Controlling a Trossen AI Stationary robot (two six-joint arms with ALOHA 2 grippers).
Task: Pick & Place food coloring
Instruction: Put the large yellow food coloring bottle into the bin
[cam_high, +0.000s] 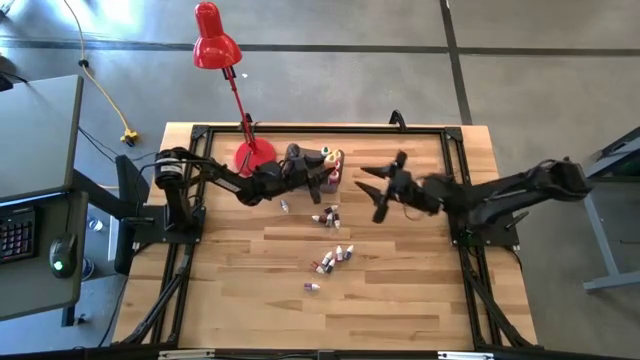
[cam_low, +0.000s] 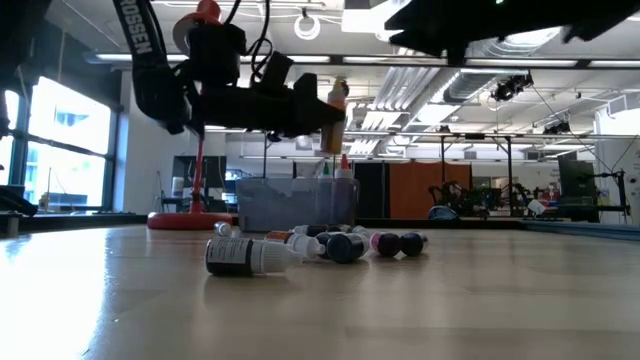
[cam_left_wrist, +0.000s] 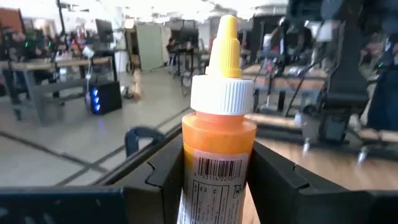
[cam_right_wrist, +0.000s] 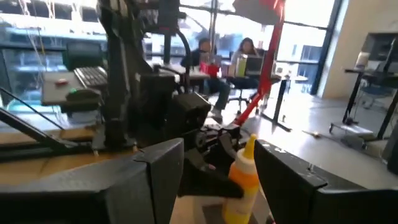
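My left gripper (cam_high: 322, 172) is shut on an orange food coloring bottle (cam_left_wrist: 217, 143) that has a white collar and a yellow pointed cap. It holds the bottle in the air above the grey translucent bin (cam_low: 295, 203) at the far middle of the table. Bottles with a red and a green cap stand in the bin. Several small bottles (cam_high: 328, 215) lie on their sides on the wood, more of them (cam_high: 340, 252) nearer the front. My right gripper (cam_high: 378, 190) hovers open to the right of the bin, facing the held bottle (cam_right_wrist: 245, 174), with nothing between its fingers. My left gripper pinches the bottle's labelled body (cam_left_wrist: 214, 171) below the white collar, one dark finger (cam_left_wrist: 163, 177) on each side. The fingers reach in about level from the table's left. The bottle stands upright, cap up, lifted clear of the bin and the table (cam_low: 335, 115).
A red desk lamp stands with its base (cam_high: 255, 155) just left of the bin, its head (cam_high: 215, 45) beyond the far edge. A black frame (cam_high: 440, 132) runs round the table. Bare wood (cam_high: 400, 300) lies toward the near edge. People sit at desks in the room behind.
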